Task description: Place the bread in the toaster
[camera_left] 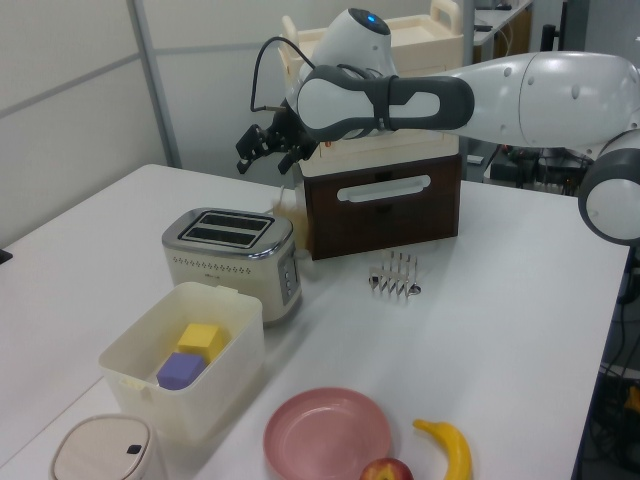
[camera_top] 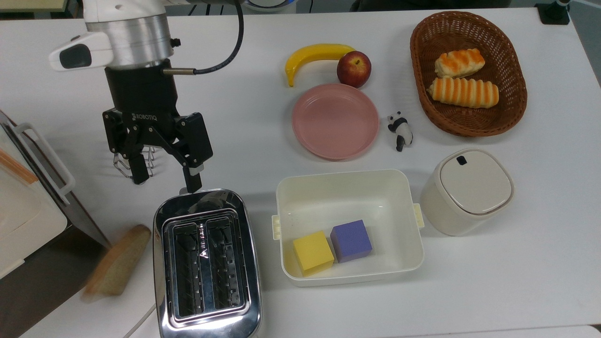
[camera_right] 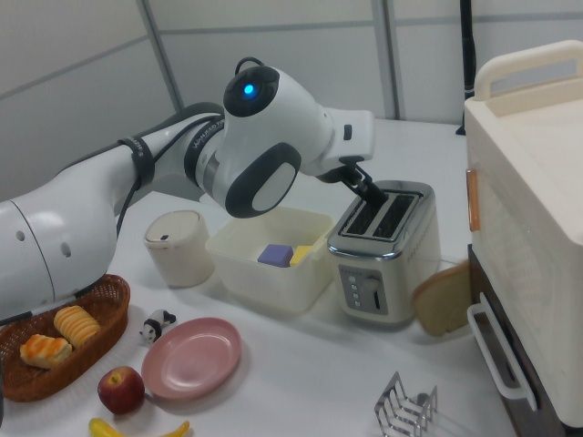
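The bread (camera_top: 117, 266) lies blurred and tilted just off the chrome toaster (camera_top: 206, 203) on the top view's left, between it and the dark cabinet. In the right view the bread (camera_right: 444, 299) leans between the toaster (camera_right: 383, 264) and the cabinet. Both slots of the toaster (camera_left: 230, 255) show dark and hold nothing. My gripper (camera_top: 165, 180) hangs open above the toaster's far end with nothing between its fingers. In the left view the gripper (camera_left: 265, 160) is above and behind the toaster.
A cream tub (camera_top: 350, 185) with a yellow and a purple cube stands right of the toaster in the top view. Beyond it are a pink plate (camera_top: 335, 121), banana, apple, panda figure, a basket (camera_top: 512, 112) of rolls and a lidded canister (camera_top: 467, 190). A wire rack (camera_top: 123, 165) sits under the gripper.
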